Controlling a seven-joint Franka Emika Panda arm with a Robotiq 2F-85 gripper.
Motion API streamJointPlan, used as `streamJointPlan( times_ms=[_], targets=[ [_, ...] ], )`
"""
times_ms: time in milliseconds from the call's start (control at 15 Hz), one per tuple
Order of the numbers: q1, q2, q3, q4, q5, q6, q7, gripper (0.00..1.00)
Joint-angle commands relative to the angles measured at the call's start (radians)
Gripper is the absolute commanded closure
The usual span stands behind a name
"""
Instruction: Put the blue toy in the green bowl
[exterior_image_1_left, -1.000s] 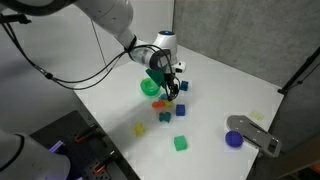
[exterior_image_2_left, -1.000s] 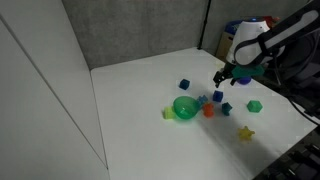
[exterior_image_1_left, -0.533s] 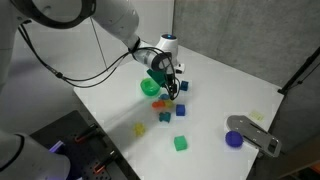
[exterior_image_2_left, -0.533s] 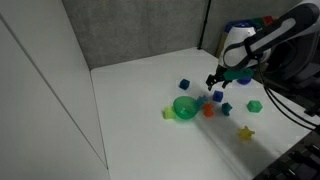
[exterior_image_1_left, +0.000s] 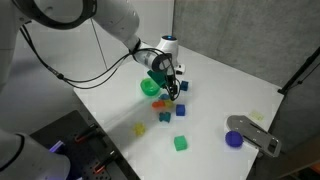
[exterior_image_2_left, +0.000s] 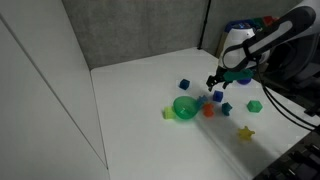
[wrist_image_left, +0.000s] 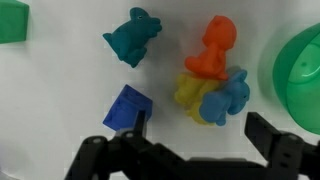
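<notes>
In the wrist view the blue toy (wrist_image_left: 228, 98), a pale blue figure, lies on the white table, touching a yellow toy (wrist_image_left: 190, 95) and an orange toy (wrist_image_left: 212, 50). The green bowl (wrist_image_left: 300, 65) is at the right edge, close beside this cluster. My gripper (wrist_image_left: 195, 150) is open and empty, with its fingers hanging just below the cluster. In both exterior views the gripper (exterior_image_1_left: 170, 88) (exterior_image_2_left: 214, 84) hovers right next to the green bowl (exterior_image_1_left: 150, 86) (exterior_image_2_left: 184, 108). The blue toy is too small to pick out there.
A teal toy (wrist_image_left: 133, 37), a dark blue cube (wrist_image_left: 128, 108) and a green block (wrist_image_left: 12, 20) lie near. In an exterior view a purple cup (exterior_image_1_left: 234, 139), a grey object (exterior_image_1_left: 255, 133), a yellow piece (exterior_image_1_left: 139, 128) and a green block (exterior_image_1_left: 180, 143) lie further off.
The gripper shifted slightly toward the bowl and toy cluster one second ago. It has stayed still over the last half second. The toys have not moved.
</notes>
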Motion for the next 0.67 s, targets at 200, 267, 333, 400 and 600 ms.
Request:
streamJointPlan(
  times_ms=[200,267,333,400,600],
  targets=[
    [0.038,0.142,-0.033,0.151,-0.006,-0.018,0.036,0.0],
    [0.039,0.166,-0.03,0.174,-0.004,-0.018,0.031,0.0],
    [0.041,0.187,-0.028,0.194,-0.003,-0.012,0.028,0.0],
    [0.042,0.208,-0.026,0.214,-0.002,-0.009,0.024,0.0],
    [0.049,0.263,-0.026,0.272,0.001,-0.014,0.025,0.0]
  ],
)
